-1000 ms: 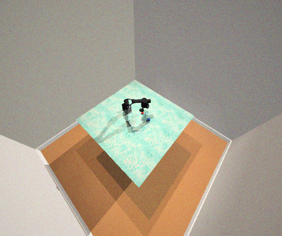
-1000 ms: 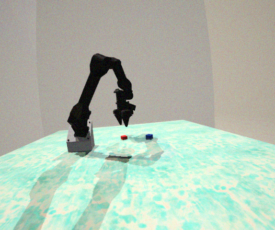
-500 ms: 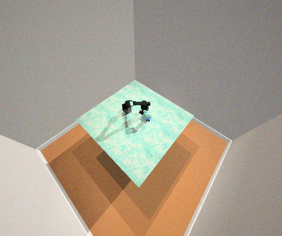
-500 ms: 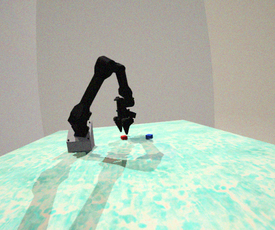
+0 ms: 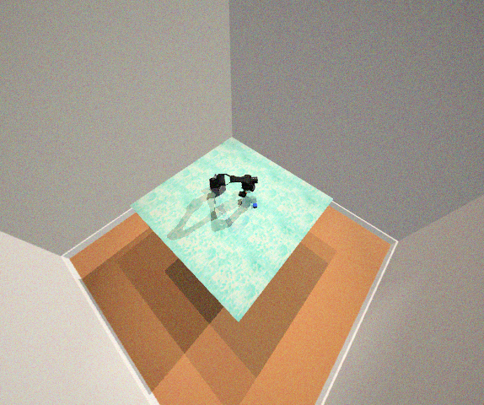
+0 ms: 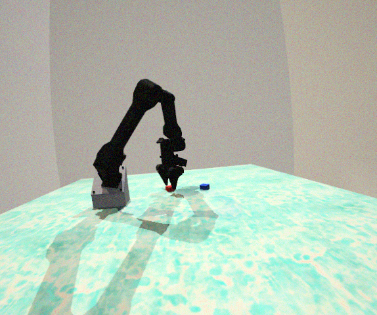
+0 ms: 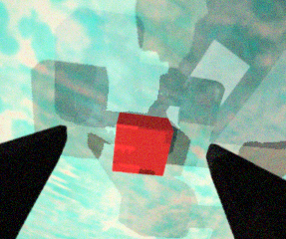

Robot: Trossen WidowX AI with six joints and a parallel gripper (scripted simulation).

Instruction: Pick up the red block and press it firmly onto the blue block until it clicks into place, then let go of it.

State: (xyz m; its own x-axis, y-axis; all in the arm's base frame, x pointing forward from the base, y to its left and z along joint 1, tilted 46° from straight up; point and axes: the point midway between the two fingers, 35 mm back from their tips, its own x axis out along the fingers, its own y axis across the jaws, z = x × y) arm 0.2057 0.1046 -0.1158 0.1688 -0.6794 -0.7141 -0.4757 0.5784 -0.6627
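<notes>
Open pincer point(image 6: 170, 186) at red blk point(image 6: 169, 188); blue blk point(image 6: 204, 186) apart.
</notes>
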